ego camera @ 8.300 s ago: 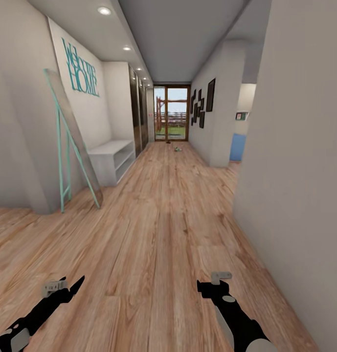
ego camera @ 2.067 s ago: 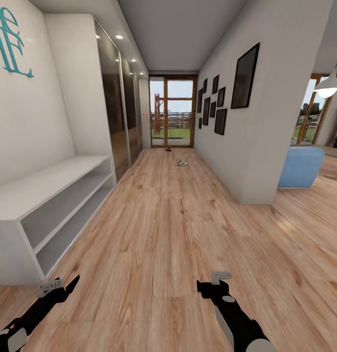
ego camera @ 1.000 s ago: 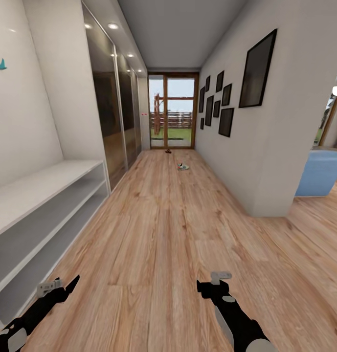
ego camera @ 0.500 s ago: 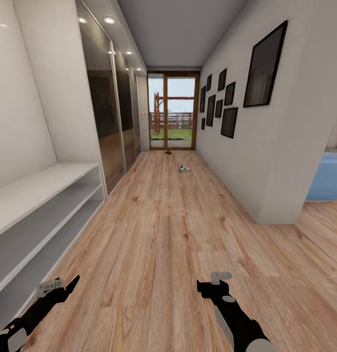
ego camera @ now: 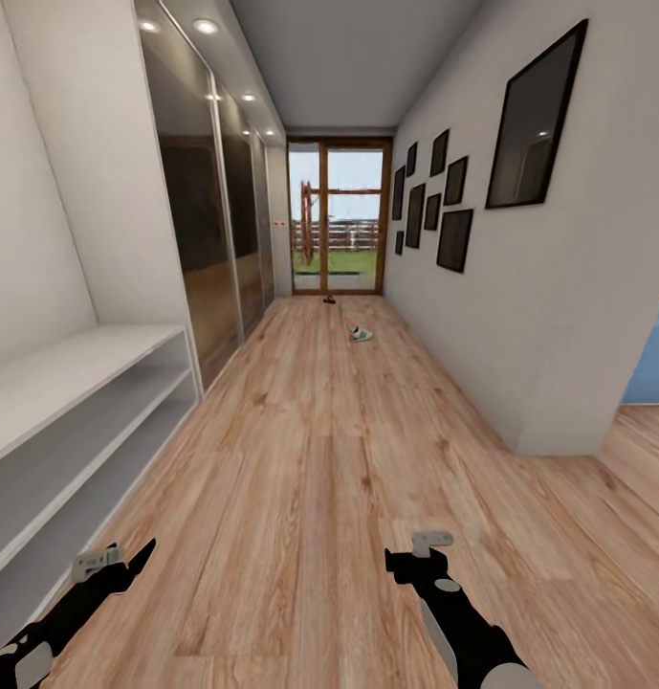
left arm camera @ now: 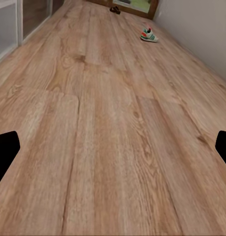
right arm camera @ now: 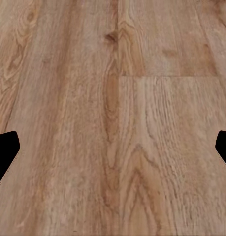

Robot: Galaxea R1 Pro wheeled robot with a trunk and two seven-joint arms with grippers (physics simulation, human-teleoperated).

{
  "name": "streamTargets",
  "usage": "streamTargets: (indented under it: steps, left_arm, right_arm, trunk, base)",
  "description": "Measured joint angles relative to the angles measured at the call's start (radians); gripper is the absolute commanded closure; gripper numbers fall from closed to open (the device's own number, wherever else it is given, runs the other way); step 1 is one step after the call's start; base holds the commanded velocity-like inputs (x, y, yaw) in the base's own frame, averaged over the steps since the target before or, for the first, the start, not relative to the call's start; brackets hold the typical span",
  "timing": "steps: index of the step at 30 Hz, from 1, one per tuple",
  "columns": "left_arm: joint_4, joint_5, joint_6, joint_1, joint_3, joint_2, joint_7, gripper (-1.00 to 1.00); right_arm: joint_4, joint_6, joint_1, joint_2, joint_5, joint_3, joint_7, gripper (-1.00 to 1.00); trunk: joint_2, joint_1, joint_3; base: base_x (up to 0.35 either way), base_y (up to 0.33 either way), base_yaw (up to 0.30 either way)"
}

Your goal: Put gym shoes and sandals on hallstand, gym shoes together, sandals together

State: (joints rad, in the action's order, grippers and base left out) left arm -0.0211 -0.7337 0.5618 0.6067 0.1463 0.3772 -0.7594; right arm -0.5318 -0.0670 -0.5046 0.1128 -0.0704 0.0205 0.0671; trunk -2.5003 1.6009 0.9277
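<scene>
Frames (ego camera: 453,239): black, on the wall far ahead of the right gripper.
Glass door (ego camera: 337,230): corridor's end, far ahead of both grippers.

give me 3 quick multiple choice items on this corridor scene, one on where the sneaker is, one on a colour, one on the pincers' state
1. Where is the gym shoe?
A. on the low white shelf unit
B. on the corridor floor far ahead, towards the glass door
C. in the left pincer

2. What colour are the picture frames on the right-hand wall?
A. black
B. teal
C. red

3. What state are both pincers in?
A. shut on a sandal
B. open, holding nothing
C. shut on a gym shoe

Key:
1 B: it lies on the corridor floor well short of the glass door.
2 A: the picture frames are dark.
3 B: the left pincer and right pincer show spread fingertips over bare planks.
</scene>
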Motion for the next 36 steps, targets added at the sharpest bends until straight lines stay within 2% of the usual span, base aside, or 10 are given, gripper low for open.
streamTargets:
  steps: [36]
  left_arm:
    - [0.000, 0.000, 0.000, 0.000, 0.000, 0.000, 0.000, -1.00]
  right_arm:
    - [0.000, 0.000, 0.000, 0.000, 0.003, -0.001, 0.000, -1.00]
  trunk:
    - [0.000, 0.000, 0.000]
  base:
    - [0.347, 0.000, 0.000]
